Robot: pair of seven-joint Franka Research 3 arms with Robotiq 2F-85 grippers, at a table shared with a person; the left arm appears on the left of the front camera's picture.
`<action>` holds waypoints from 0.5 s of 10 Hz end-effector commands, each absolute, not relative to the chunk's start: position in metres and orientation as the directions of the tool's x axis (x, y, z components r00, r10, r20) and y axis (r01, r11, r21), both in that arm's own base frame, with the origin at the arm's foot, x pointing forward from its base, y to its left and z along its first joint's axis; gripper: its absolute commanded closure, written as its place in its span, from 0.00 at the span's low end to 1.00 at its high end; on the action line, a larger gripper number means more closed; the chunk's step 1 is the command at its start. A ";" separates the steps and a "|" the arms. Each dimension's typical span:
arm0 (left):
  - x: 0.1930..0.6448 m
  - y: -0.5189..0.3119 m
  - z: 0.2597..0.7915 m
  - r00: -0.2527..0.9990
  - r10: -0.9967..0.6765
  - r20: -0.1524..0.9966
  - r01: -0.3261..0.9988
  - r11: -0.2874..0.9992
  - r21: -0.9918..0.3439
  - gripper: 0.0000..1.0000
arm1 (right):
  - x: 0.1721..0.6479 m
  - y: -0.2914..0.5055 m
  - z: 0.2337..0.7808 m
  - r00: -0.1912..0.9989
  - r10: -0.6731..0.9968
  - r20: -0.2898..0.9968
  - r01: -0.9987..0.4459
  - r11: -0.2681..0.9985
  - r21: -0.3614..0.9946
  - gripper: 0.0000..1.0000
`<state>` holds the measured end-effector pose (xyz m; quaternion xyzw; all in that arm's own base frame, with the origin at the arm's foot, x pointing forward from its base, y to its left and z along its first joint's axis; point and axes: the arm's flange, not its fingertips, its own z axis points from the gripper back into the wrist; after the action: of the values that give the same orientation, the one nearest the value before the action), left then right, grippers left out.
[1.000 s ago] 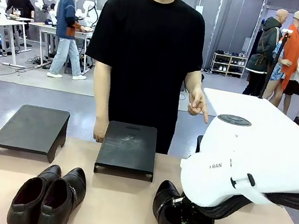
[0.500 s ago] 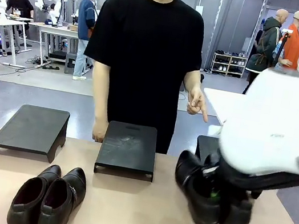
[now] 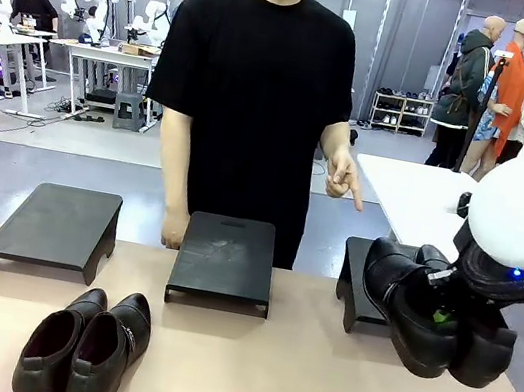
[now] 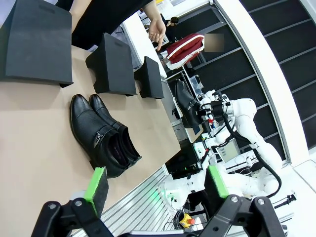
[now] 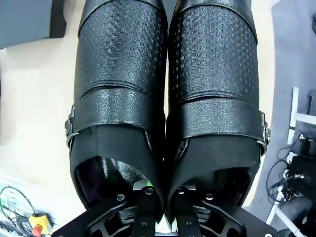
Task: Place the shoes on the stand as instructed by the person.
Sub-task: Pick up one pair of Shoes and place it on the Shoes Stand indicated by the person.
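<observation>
Two glossy, grain-embossed buckle shoes (image 3: 410,308) hang pinched in right jaws — left jaws gape wide.

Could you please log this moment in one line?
right gripper: shut on raised shoe pair | left gripper: open | person's hand: pointing downward

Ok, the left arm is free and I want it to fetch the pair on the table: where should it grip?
Pinch the two touching inner collars of the pair together, one finger down each opening, coming from above. They stand upright, side by side, openings up and nearest the robot. The right gripper holds the other pair this way.
</observation>
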<state>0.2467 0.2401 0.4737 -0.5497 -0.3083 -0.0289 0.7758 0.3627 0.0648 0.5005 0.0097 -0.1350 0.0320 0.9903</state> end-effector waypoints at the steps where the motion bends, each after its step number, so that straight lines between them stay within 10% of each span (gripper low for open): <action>1: 0.246 0.242 0.475 0.802 0.295 0.520 0.401 0.381 -0.833 0.00 | 0.363 0.067 0.506 0.945 0.066 0.320 -0.075 0.997 0.016 1.00; 5: 0.246 0.242 0.475 0.802 0.295 0.520 0.401 0.381 -0.833 0.00 | 0.363 0.065 0.501 0.962 0.061 0.268 -0.066 0.998 0.011 1.00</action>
<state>0.2467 0.2401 0.4737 -0.5497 -0.3083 -0.0289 0.7758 0.3623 0.0647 0.4943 0.0088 -0.1249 0.0322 0.9916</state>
